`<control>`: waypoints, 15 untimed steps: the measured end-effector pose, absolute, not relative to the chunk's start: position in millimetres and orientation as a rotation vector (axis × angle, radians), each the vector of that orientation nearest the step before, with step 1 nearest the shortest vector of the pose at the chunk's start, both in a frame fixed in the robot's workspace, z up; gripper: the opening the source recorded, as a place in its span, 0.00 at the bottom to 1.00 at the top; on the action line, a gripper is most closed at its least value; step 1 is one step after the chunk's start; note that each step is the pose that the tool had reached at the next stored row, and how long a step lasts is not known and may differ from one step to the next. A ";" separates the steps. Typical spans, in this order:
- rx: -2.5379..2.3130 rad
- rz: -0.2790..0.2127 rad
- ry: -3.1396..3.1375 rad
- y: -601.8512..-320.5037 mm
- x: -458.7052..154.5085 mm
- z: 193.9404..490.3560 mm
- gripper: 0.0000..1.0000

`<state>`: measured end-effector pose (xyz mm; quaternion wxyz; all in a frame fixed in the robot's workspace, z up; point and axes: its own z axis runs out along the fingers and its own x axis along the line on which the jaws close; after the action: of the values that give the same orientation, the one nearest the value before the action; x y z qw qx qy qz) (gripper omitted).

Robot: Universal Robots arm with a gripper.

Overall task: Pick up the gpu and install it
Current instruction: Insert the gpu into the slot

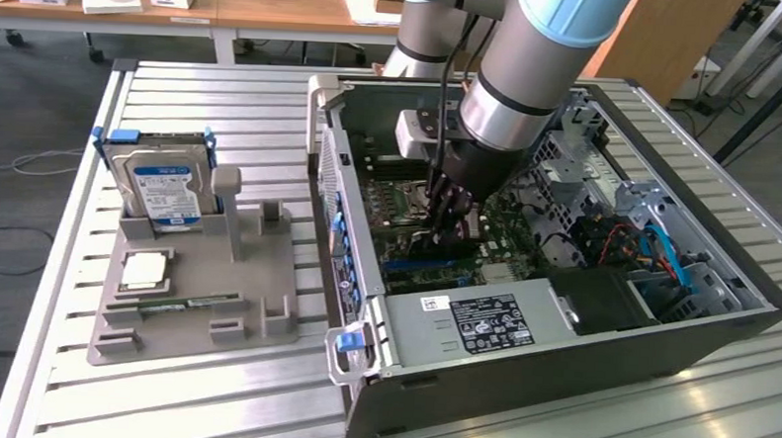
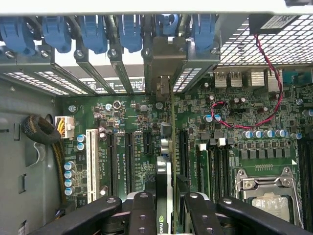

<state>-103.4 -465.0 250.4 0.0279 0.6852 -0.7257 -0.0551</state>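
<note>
jaws (image 2: 166, 208) clamped on gpu (image 2: 165, 161) | card edge-on, upright | inside pc case (image 1: 703, 337) | over mobo slots (image 2: 129, 156)

The black cooler block of the green gpu card (image 2: 164, 215) bears a green Nvidia logo, with "NVIDIA" partly legible. Labels on the silver power supply (image 1: 485, 322) and silver hard drive (image 1: 162, 191) cannot be read.
</note>
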 end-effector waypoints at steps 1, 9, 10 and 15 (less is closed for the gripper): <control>2.115 -0.172 -2.241 -464.9 -103.5 250.1 0.27; 2.115 -0.170 -2.240 -465.0 -103.4 250.2 0.40; 2.115 -0.170 -2.240 -465.0 -103.4 250.3 0.40; 2.115 -0.170 -2.240 -465.0 -103.4 251.6 0.40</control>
<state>-103.4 -465.0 251.6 0.0279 0.6852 -0.7257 -0.0551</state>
